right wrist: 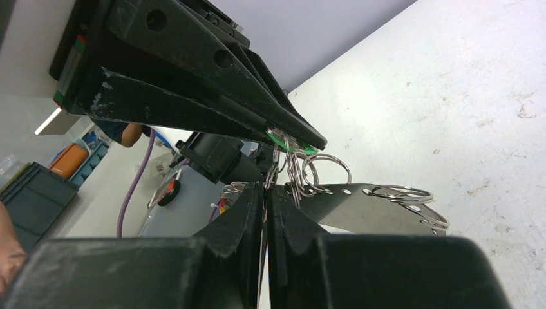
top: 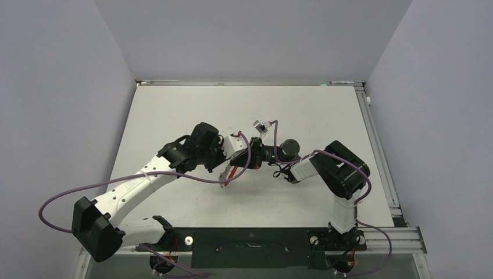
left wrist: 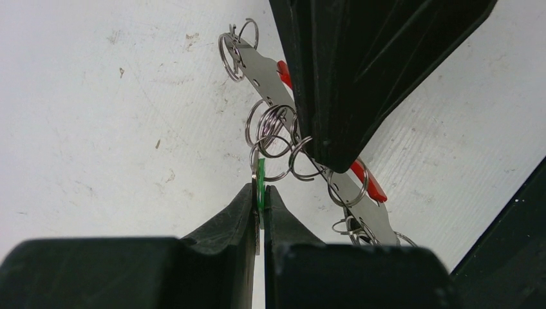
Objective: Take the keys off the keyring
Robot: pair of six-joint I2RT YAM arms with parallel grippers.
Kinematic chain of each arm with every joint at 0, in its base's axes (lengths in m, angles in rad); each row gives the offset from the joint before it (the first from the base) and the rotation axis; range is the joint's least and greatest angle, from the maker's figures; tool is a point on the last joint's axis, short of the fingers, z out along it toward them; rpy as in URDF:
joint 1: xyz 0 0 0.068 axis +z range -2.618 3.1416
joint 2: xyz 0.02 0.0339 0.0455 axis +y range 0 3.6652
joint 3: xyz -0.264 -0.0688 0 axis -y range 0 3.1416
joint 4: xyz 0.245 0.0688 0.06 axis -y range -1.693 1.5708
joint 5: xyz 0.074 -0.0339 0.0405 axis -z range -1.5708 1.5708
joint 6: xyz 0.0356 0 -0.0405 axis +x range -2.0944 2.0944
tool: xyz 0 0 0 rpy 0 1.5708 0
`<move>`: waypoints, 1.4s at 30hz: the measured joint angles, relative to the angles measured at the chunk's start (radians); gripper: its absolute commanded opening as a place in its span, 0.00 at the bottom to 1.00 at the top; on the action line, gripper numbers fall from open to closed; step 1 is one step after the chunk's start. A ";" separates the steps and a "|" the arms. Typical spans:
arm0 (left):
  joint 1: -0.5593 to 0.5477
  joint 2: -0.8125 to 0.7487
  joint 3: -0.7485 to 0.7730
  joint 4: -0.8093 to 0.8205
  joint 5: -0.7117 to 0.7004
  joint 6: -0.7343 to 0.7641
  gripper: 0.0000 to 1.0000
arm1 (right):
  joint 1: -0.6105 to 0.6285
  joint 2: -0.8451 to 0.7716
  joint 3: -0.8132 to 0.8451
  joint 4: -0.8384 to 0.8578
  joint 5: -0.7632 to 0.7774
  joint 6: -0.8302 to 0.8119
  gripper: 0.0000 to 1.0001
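In the left wrist view, the left gripper [left wrist: 261,196] is seen at the bottom centre. Its jaws are pressed together on the green-headed key [left wrist: 260,180], which is held edge-on between the fingertips. The keyring [left wrist: 261,71] is stretched diagonally from the upper centre to the lower right of that frame. It is a flat silvery strip with a red band [left wrist: 368,182] on its far side and small split rings [left wrist: 273,129] bunched along it. In the right wrist view, the right gripper [right wrist: 266,191] is shown at the bottom centre, closed to a hairline gap on the keyring's wire loops (just left of the strip). The other keys cannot be made out. From above, both tools are seen meeting over the middle of the white table [top: 174,110].
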 measured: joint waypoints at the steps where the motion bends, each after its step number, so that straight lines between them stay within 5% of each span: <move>1: 0.000 0.000 0.006 -0.005 0.004 0.000 0.00 | 0.000 0.000 0.000 0.000 0.000 -0.006 0.05; 20: -0.003 0.002 0.072 -0.125 0.101 0.028 0.00 | -0.001 -0.008 0.002 0.012 -0.042 -0.080 0.06; 25: -0.006 0.020 0.103 -0.171 0.109 0.035 0.00 | -0.005 -0.008 0.023 0.012 -0.069 -0.089 0.19; 30: -0.008 0.044 0.137 -0.222 0.124 0.029 0.00 | -0.029 -0.017 0.035 0.002 -0.078 -0.116 0.46; 42: -0.008 0.124 0.196 -0.313 0.138 -0.074 0.00 | -0.115 -0.102 0.040 -0.115 -0.109 -0.196 0.54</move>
